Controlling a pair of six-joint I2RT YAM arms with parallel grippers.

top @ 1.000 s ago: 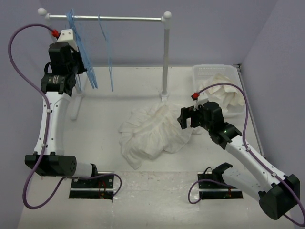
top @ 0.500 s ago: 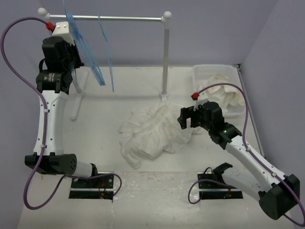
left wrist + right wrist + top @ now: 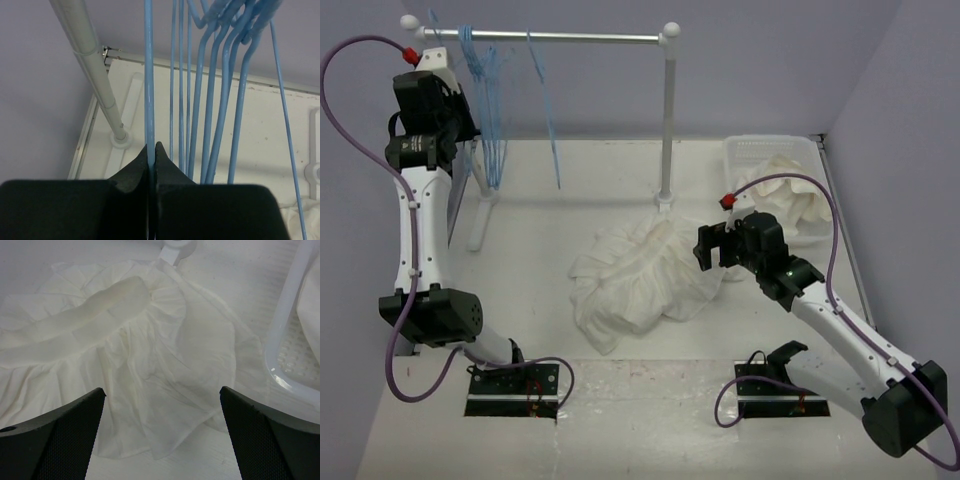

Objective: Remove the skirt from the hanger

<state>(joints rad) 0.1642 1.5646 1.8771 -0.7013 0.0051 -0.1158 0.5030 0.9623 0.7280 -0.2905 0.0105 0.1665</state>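
- though clear of every hanger, the skirt [image 3: 640,275] lies crumpled on the table [image 3: 520,300], mid-field, its far edge by the foot of the rack post [image 3: 668,120]
- just above the skirt's right edge, the right gripper [image 3: 717,245] hangs with jaws spread wide, holding nothing
- right and beyond, a white basket [image 3: 770,142] holds an off-white cloth [image 3: 785,195]
- farthest, by the rail [image 3: 580,38], the left gripper [image 3: 153,148] is pinched tight on one wire of the hanger [image 3: 149,75], among other blue hangers [image 3: 220,90]
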